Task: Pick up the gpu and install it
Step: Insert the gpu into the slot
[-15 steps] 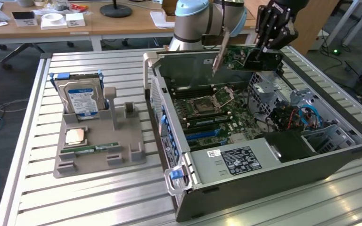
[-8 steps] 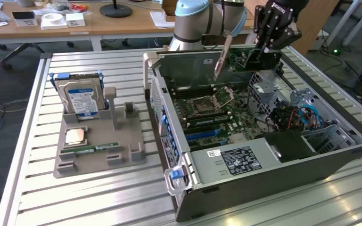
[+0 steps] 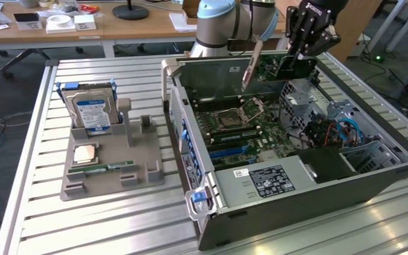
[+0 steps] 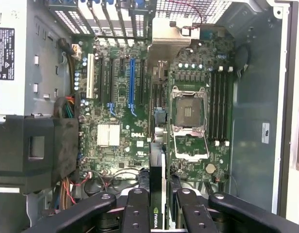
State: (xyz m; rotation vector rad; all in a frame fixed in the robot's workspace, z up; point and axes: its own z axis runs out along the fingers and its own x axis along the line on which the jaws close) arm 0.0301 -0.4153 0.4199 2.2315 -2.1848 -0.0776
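In the exterior view, your gripper [image 3: 297, 57] hangs over the far end of the open computer case [image 3: 189, 106], its jaws drawn in narrow and clamped on the gpu [image 3: 280, 66]. You have the card by its upper edge, so it hangs on edge below the tool, with its metal bracket [image 3: 249, 66] at the end farthest from the grip. Held that way, I judge, the connector edge faces down at the motherboard [image 3: 250, 130], which lies beneath the gripper. The card is in the air inside the case opening, well above the board. Well away from the tool, outside the case, the grey parts holder [image 3: 108, 178] has the hard drive [image 3: 91, 111] standing in it, out of the arm's way.

In the wrist view you look straight down past the fingers [image 4: 136, 208] of the gripper [image 4: 158, 191]. The gpu [image 4: 157, 162] shows edge-on as a thin dark strip pinched between them. Below the tool, the long blue slot [image 4: 131, 82] lies ahead of the fingers and a little to one side of the card's line; the CPU socket [image 4: 188, 114] sits on the other side. The card runs parallel to the slots, which looks like the reason for this wrist angle. It is not seated in any slot.
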